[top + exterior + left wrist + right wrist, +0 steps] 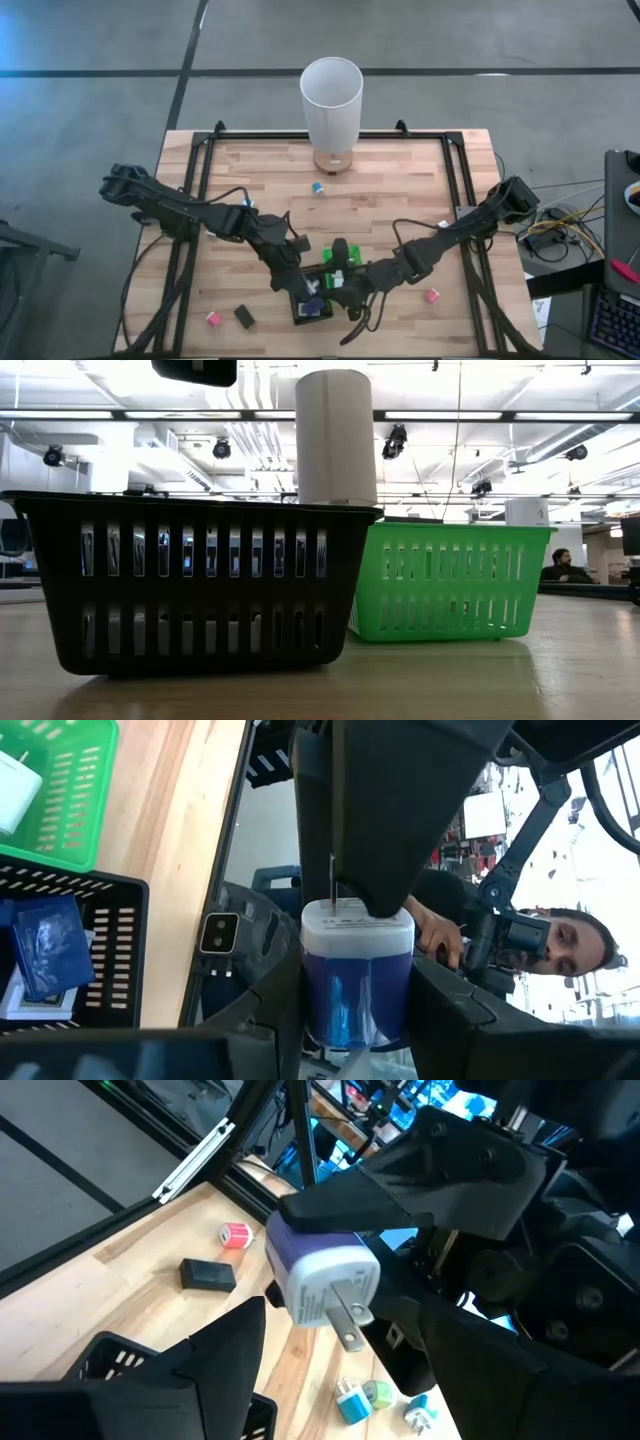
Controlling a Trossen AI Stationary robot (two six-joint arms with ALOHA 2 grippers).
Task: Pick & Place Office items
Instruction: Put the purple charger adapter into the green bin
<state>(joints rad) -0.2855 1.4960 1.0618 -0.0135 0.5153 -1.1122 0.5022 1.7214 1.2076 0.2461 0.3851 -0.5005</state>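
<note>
A small plug adapter (357, 970), blue-purple with a white pronged end (330, 1285), is lifted above the trays near the table's near edge, and my left gripper (357, 1015) is shut on it. My right gripper (345, 1312) is open and faces it from the other side. Its fingers stand on either side of the white end, and one finger (385, 890) comes close to the pronged face; whether it touches, I cannot tell. In the high view the two grippers (303, 285) (343, 290) meet over the black tray (300, 318). The green tray (332, 258) lies just behind it. My left gripper pinches the adapter's blue body (330, 1005) between its two fingers, one on each side. The white pronged end points away from the gripper, toward my right one. The adapter is lifted clear of table and trays.
A tall white cylinder (331, 95) stands at the far middle, with a small blue-white item (318, 187) in front of it. Pink pieces (432, 295) (213, 318) and a black block (244, 316) lie loose on the wood. The black tray (110, 910) holds a blue packet (50, 945). A person (575, 945) is beyond the table.
</note>
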